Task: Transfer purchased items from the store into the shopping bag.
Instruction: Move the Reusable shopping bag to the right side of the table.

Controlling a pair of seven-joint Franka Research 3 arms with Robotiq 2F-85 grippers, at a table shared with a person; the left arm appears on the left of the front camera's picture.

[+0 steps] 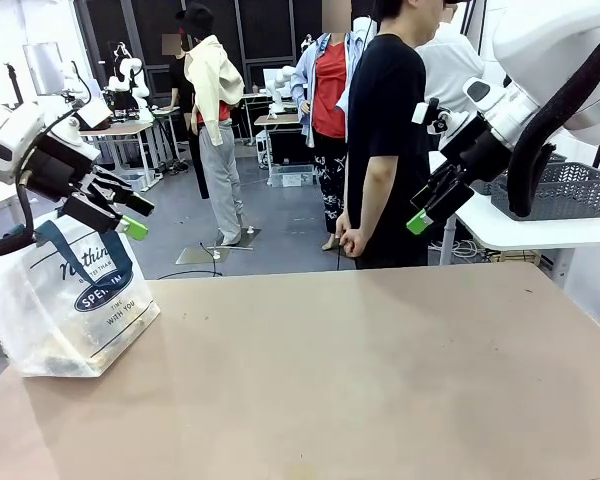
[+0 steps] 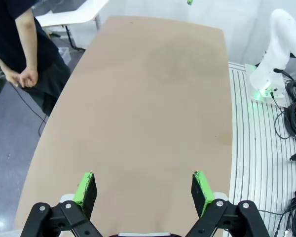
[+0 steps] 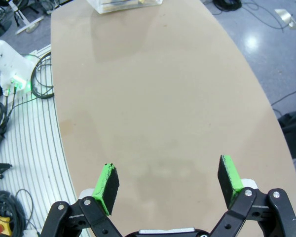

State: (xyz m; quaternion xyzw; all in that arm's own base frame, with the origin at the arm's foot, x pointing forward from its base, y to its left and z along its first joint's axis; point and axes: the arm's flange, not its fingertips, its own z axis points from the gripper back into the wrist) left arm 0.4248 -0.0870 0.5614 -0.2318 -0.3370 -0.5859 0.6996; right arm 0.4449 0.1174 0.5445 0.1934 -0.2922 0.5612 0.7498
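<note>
Two grippers: both raised above the long tan tabletop (image 1: 380, 370), neither holding anything.
Left gripper (image 2: 144, 190): jaws spread wide, green pads well apart; in the front view it hangs just above the bag's handles.
Right gripper (image 3: 168, 178): jaws spread wide, empty; well apart from the bag, high over the opposite end of the tabletop.
Shopping bag (image 1: 70, 300): translucent whitish plastic tote with navy strap handles and a navy oval logo; it stands at the left end of the tabletop, leaning slightly, with some pale contents dimly visible near its bottom. The right wrist view shows its base at the tabletop's far end.
Person (image 1: 385, 140): in a black T-shirt, standing beyond the far edge of the tabletop from the bag, hands clasped low, offering nothing.
Dark grey mesh basket (image 1: 555, 190): on a white side table behind the right arm, far from the bag; contents cannot be made out.
Step in hand (judgement): the bag appears loaded and no loose items lie near it; the arms seem parked.
Procedure advice: keep the left jaws clear of the handles to avoid snagging or tipping the bag; for any further item, lower it straight through the mouth and release only once inside.
</note>
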